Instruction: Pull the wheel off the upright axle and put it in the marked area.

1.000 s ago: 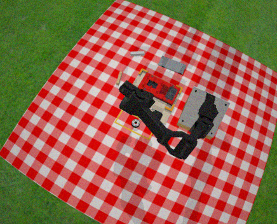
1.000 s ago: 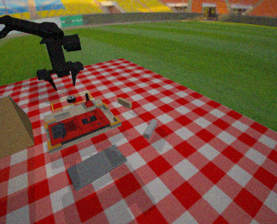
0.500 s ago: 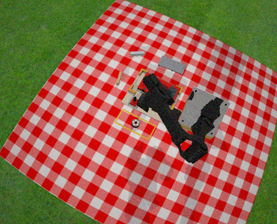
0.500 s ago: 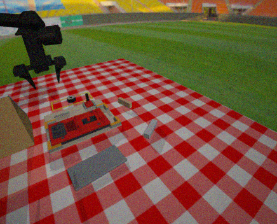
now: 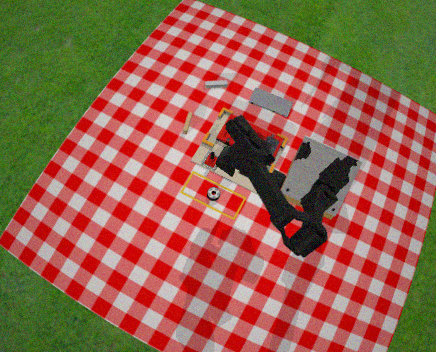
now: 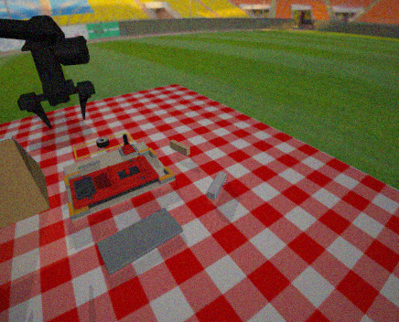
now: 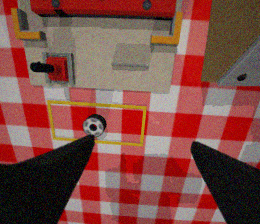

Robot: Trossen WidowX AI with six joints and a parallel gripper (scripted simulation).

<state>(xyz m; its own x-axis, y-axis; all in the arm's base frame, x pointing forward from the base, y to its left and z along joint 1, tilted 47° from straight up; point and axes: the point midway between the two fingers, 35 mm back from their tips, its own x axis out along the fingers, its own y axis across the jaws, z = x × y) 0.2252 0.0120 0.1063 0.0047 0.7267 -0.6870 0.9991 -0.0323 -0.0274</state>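
Note:
The wheel (image 5: 213,191) (image 6: 102,142) (image 7: 95,123), dark with a pale spotted face up, lies on the cloth inside the marked area (image 5: 218,185) (image 7: 125,106), a yellow outline. It is clear of the outline's lines. The upright axle (image 5: 212,156) (image 6: 125,139) (image 7: 39,67) is a bare black peg on a small red block at the board's corner. My gripper (image 6: 67,123) (image 7: 142,142) is wide open and empty, high above the table and apart from the wheel. In the top view the arm hides its fingertips.
The beige board (image 7: 100,40) carries a red panel (image 6: 117,179) and orange corner pieces. A large box with a grey top (image 5: 297,173) stands beside it. A grey slab (image 5: 270,102) (image 6: 140,240), a small grey bar (image 5: 216,84) (image 6: 217,185) and a wooden block (image 5: 187,122) (image 6: 180,147) lie around it.

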